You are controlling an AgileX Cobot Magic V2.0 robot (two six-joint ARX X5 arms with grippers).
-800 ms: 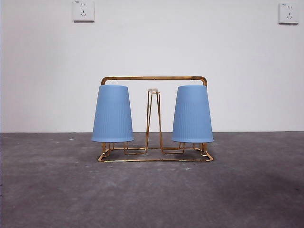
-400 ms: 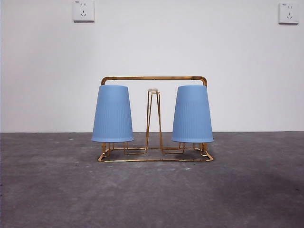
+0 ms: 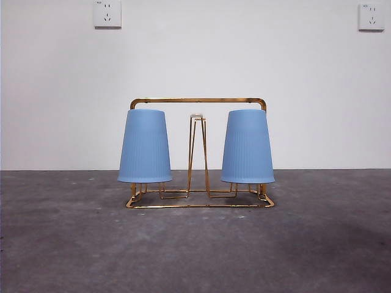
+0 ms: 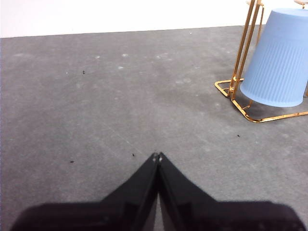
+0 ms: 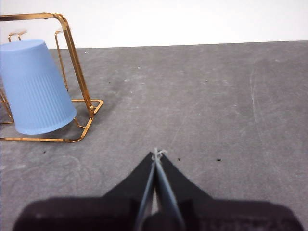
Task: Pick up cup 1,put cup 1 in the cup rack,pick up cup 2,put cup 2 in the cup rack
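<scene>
The table [image 3: 73,244] is a grey, scuffed surface running back to a white wall [image 3: 195,61], which carries two sockets, one at about 11 o'clock [image 3: 107,13] and one at about 2 o'clock [image 3: 371,16] in the front view.

The rack [image 3: 198,101] stands at the middle of the table, its gold handle frame arching over the top and its wire base flat on the surface. A bare hairpin prong [image 3: 197,152] rises at its centre.

Both blue cups sit upside down on the rack. In the front view the one at 9 o'clock of the centre prong [image 3: 145,146] and the one at 3 o'clock of it [image 3: 247,146] each hang over a prong, mouths down and just above the base. Which is cup 1 and which cup 2 cannot be told.

The left pincer [image 4: 157,156] is closed on nothing, its tips meeting above bare table, well apart from the rack, which lies toward 2 o'clock in its view. The right pincer [image 5: 156,154] is likewise closed and empty, with the rack off at 10 o'clock.

By my reading the task is finished: both cups are racked, neither arm holds anything, and no step appears left.
</scene>
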